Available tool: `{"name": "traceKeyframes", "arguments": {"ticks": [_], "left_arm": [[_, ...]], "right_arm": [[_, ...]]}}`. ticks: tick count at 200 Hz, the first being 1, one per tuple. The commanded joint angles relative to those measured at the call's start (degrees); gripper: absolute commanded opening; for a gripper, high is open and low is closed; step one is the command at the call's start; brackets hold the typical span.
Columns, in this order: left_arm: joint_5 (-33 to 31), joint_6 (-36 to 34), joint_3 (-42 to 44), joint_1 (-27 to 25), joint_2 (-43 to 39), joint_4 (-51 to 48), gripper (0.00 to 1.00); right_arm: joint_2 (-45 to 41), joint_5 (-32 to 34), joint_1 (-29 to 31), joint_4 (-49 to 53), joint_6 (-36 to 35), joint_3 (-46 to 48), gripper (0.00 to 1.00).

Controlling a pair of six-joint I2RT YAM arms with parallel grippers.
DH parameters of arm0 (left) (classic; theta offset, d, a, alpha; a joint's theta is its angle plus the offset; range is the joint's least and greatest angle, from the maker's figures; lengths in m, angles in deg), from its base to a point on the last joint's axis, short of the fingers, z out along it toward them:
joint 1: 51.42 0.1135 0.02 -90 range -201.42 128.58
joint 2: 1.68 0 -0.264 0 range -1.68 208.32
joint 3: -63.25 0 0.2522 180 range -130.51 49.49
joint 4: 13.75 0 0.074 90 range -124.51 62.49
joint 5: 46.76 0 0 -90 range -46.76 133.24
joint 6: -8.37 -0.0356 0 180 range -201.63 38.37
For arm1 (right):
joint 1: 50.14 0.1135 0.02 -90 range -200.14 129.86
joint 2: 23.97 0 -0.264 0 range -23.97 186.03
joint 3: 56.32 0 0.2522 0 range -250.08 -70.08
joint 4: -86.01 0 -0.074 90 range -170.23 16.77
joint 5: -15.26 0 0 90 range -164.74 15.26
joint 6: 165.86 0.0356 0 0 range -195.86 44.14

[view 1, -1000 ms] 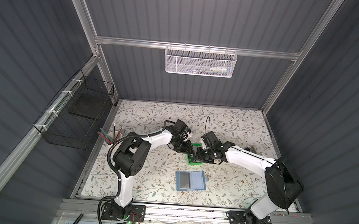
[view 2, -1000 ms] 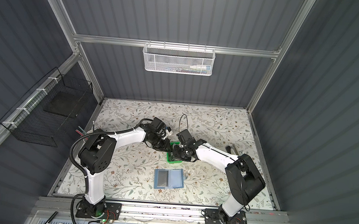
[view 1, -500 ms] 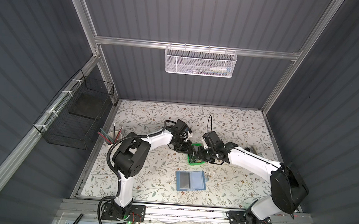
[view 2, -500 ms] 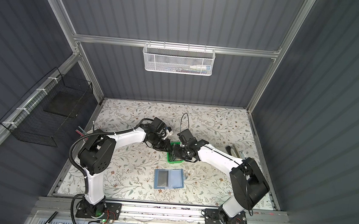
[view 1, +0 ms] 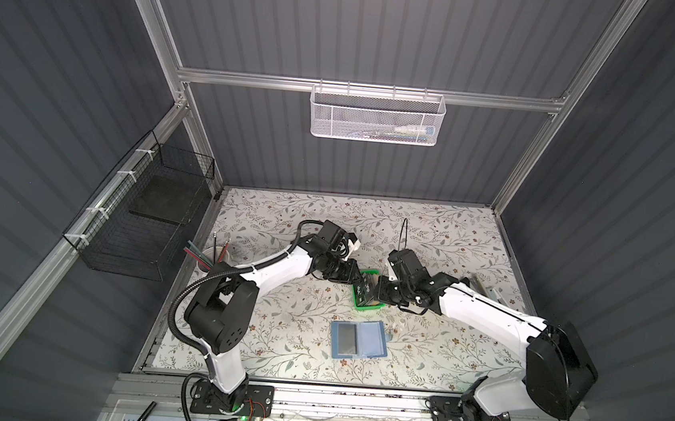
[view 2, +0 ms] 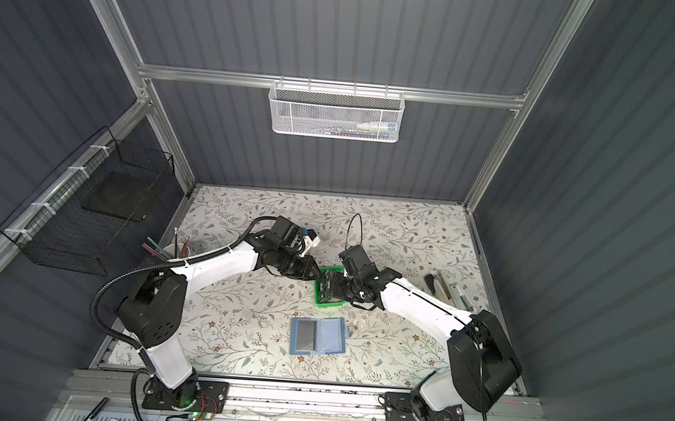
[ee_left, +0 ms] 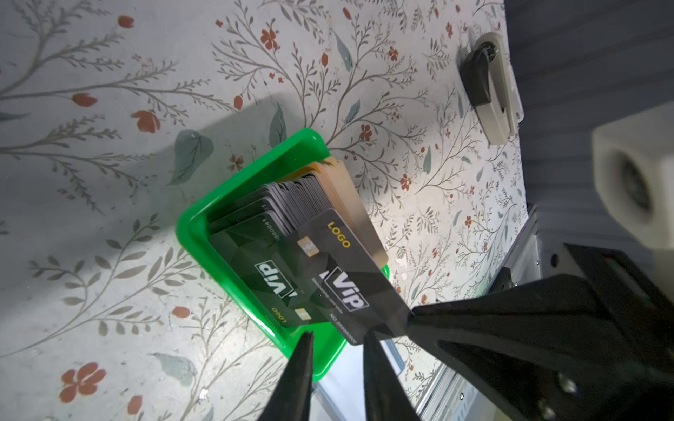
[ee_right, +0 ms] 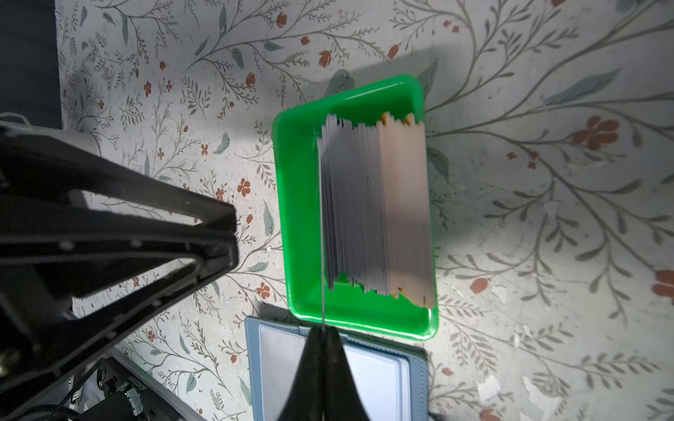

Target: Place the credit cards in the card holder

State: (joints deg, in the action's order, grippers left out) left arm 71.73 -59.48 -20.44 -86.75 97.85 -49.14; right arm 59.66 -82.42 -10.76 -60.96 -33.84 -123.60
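Left wrist view, VIP card [ee_left: 339, 266] on edge (upright), long axis along tray [ee_left: 193, 237]

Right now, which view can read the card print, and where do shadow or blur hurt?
Left wrist view: print on the held card is sharp; left tool soft, too near the lens; shadow crosses part of the green tray. Right wrist view: card edge-on, a thin line; right tool blurred. In both top views: cards too small to read.

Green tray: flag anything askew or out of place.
One black VIP card juts skewed from the credit cards in the green tray, pinched by the right gripper; the rest lean raggedly against one wall.
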Motion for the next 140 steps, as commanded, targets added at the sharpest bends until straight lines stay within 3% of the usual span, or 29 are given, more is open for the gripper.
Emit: {"name": "traceKeyframes", "arguments": {"ticks": [1, 53, 140], "left_arm": [[0.21, 3.02, 2.94, -0.35, -3.61, 2.10, 0.27], [2.52, 13.01, 13.81, -0.76, -12.34, 13.42, 0.34], [-2.34, 25.71, 28.59, -5.35, -25.19, 29.98, 0.38]], "right_arm": [[-2.46, 0.36, 0.14, -0.90, 0.44, 1.84, 0.00], [-8.39, 1.41, 0.14, 0.16, 0.46, 4.41, 0.00], [-22.24, -1.07, 0.02, -2.91, 3.72, 12.08, 0.00]]}}
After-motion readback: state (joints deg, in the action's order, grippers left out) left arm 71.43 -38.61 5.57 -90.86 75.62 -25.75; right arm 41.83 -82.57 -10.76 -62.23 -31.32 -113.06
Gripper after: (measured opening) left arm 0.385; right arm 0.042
